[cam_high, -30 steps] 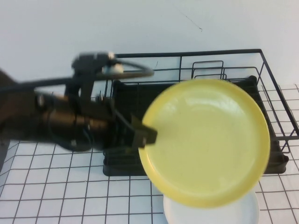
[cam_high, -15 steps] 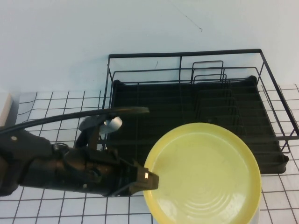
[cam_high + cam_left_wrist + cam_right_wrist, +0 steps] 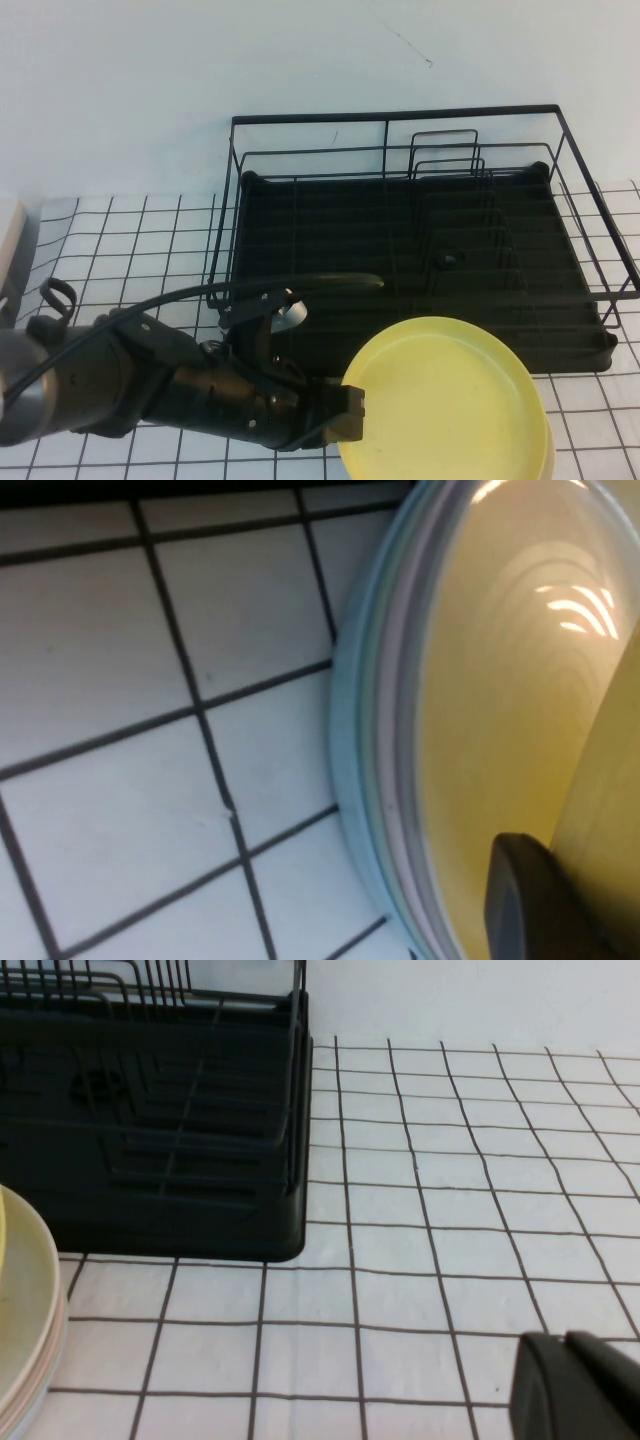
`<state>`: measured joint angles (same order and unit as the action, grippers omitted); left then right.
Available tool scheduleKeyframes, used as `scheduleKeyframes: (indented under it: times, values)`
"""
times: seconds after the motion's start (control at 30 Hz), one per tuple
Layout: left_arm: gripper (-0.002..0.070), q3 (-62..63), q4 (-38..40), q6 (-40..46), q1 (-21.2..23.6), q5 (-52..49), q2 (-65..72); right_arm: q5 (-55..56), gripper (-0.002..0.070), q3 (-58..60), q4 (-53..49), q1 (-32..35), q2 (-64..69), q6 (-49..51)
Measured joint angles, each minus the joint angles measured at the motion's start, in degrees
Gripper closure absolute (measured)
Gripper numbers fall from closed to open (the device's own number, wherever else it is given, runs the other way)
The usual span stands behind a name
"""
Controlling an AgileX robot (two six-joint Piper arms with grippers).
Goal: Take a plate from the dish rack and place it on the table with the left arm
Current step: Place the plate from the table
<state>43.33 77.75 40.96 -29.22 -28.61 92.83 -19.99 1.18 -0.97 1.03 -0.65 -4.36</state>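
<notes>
Left gripper (image 3: 345, 415) clamped on the near-left rim of the yellow plate (image 3: 445, 400), held low and flat over the worktop (image 3: 120, 240) just near of the dish rack (image 3: 400, 230), apparently for set-down; right gripper (image 3: 580, 1385) parked right, fingers shut and empty.

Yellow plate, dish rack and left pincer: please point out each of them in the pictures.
yellow plate (image 3: 450, 400), high view, centre of its face.
dish rack (image 3: 340, 215), high view, black tray base.
left pincer (image 3: 345, 415), high view, tip shut on the yellow plate's left rim.
</notes>
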Motion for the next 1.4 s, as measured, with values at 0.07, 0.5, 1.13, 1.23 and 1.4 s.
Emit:
scheduleKeyframes:
  times: [0.07,0.5,1.13,1.23,1.4]
  values:
    - [0.0633,0.0,0.68,0.87,-0.04,0.68,0.69,0.0,0.0679,0.0,0.0,0.0,0.0,0.0]
    - [0.0268,2.97,1.69,7.78,-1.42,-0.01,1.04,0.0,0.0679,0.0,0.0,0.0,0.0,0.0]
    - [0.0294,3.24,-12.64,5.69,-1.42,-1.09,-1.75,0.0,0.0679,0.0,0.0,0.0,0.0,0.0]
    - [0.0111,3.24,-13.49,5.69,-1.42,-0.45,-1.75,0.0,0.0679,0.0,0.0,0.0,0.0,0.0]
    - [0.0086,3.24,-13.86,5.69,-1.42,1.34,-2.51,0.0,0.0679,0.0,0.0,0.0,0.0,0.0]
